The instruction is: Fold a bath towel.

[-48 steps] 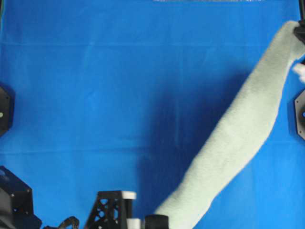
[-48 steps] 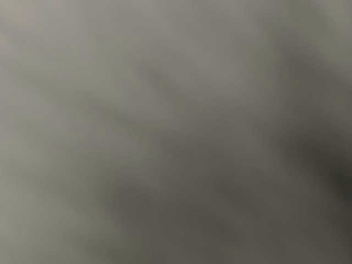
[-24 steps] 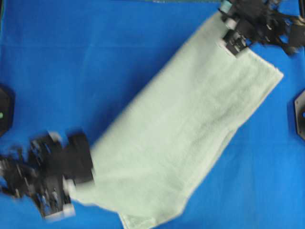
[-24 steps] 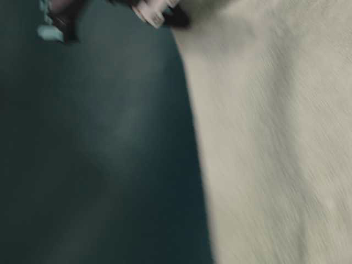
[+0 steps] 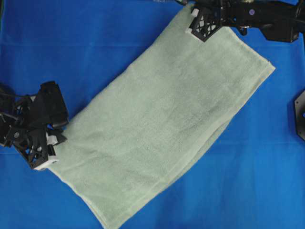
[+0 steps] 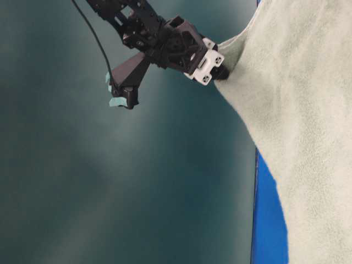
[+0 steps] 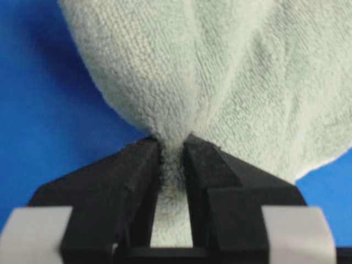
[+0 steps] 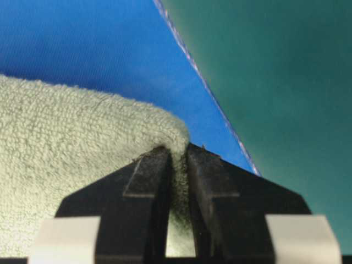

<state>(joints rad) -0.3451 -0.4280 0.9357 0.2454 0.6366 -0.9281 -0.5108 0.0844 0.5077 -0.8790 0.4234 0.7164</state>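
A sec ago the bath towel (image 5: 167, 129) hung as a narrow rope running from 1 o'clock down to 6 o'clock in the overhead view. Half a sec ago it was opening up, w/ both arms blurred in motion. Now it's spread as a wide slanted band on the blue tabletop (image 5: 95, 47). The left pincer (image 5: 45, 152) has swung out to 9 o'clock, and the right pincer (image 5: 200, 21) has come in from the right edge to about 1 o'clock.

We read that as the spread-out step nearly done, i.e. the cloth is flat enough to start a fold.

Left pincer: nearly closed, pinching a bunched towel corner between its pads (image 7: 144, 176), per the left wrist view. Right pincer: also nearly closed, clamped on a rolled towel edge, w/ the tabletop's edge just behind it in the right wrist view.

Towel look: pale sage terry, fuzzy, w/ a thin lighter hem along the lower edge. It seems doubled, as a second layer peeks out along the 4 o'clock side. It runs from 7 o'clock up to 1 o'clock. In the table-level view the top corner is lifted at the right pincer (image 6: 219, 69), and the cloth drapes down from there.
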